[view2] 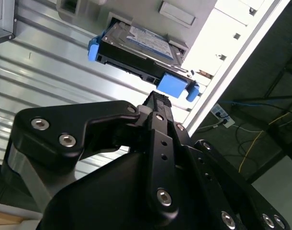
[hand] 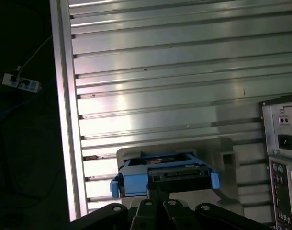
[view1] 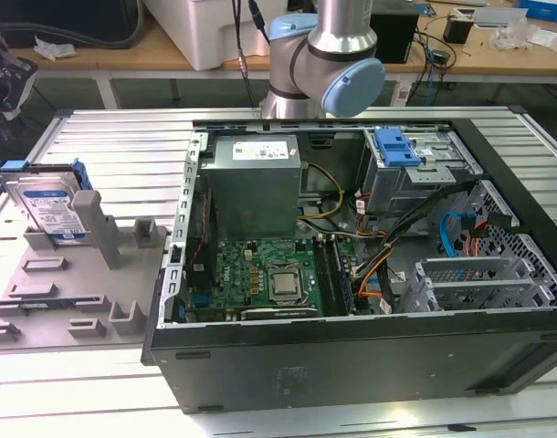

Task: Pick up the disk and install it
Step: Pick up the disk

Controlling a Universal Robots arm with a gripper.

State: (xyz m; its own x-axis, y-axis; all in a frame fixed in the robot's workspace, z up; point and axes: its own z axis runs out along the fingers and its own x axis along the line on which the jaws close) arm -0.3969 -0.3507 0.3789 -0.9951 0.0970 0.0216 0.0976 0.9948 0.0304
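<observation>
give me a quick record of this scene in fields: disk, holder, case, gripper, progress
disk: standing on edge in the grey holder, blue bracket around it
holder: on the slatted table, at the exterior view's left of the computer case
computer case: lying open, motherboard exposed
gripper: pointed at the disk in the second wrist view, not holding it
progress: disk not yet picked up

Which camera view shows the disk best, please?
The second wrist view: the disk is close, and its label face, one long edge and blue bracket are visible. The exterior view shows it farther off, standing tilted in a grey holder at that view's left. The first wrist view shows it edge-on.
</observation>
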